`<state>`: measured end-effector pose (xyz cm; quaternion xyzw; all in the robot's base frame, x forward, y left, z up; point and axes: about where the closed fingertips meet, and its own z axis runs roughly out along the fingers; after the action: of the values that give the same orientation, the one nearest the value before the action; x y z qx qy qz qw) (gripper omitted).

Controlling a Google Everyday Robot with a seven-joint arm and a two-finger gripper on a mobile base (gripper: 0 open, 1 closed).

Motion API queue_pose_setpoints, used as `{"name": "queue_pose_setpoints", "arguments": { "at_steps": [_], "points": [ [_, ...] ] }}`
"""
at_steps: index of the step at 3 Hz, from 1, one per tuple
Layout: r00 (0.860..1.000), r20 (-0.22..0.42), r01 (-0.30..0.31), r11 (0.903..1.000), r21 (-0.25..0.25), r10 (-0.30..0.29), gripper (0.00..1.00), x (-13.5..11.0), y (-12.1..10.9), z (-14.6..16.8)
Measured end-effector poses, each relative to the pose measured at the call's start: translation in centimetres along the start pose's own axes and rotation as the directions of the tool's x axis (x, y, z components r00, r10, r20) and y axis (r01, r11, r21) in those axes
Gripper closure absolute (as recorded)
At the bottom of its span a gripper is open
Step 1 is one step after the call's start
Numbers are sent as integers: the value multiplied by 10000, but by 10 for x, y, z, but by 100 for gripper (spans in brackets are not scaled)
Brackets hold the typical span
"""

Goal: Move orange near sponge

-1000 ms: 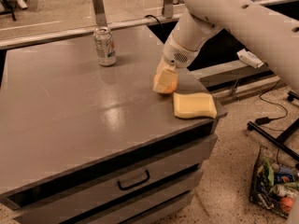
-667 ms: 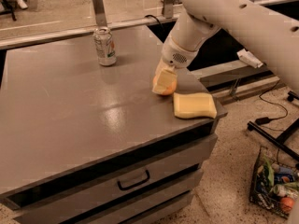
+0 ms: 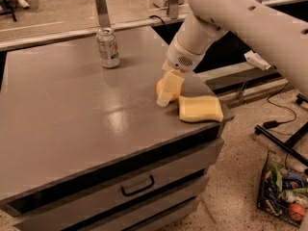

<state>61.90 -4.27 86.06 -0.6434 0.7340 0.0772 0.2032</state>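
One orange [image 3: 160,86], firm, smooth and apt to roll, sits just beside the sponge [image 3: 199,108]; the gripper [image 3: 164,95] straddles it, jaws wide open, not yet holding it

Robotics lab: grey drawered worktop [image 3: 72,124], speckled floor [image 3: 236,177], loose cable [image 3: 271,124], basket [image 3: 264,191] of oddments (packets, bottles); gripper [image 3: 166,95] low at worktop's right edge.

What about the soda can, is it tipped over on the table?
No, the can stands upright near the table's far edge, apart from the end effector at the orange beside the sponge.
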Motion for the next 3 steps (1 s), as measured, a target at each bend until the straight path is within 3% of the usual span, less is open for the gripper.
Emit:
{"name": "queue_pose_setpoints", "arguments": {
  "at_steps": [2, 3],
  "points": [
    [9998, 211, 20, 9996, 268, -26, 0, 0, 0, -11],
    [9993, 376, -41, 9984, 558, 20, 0, 0, -2, -35]
  ]
}}
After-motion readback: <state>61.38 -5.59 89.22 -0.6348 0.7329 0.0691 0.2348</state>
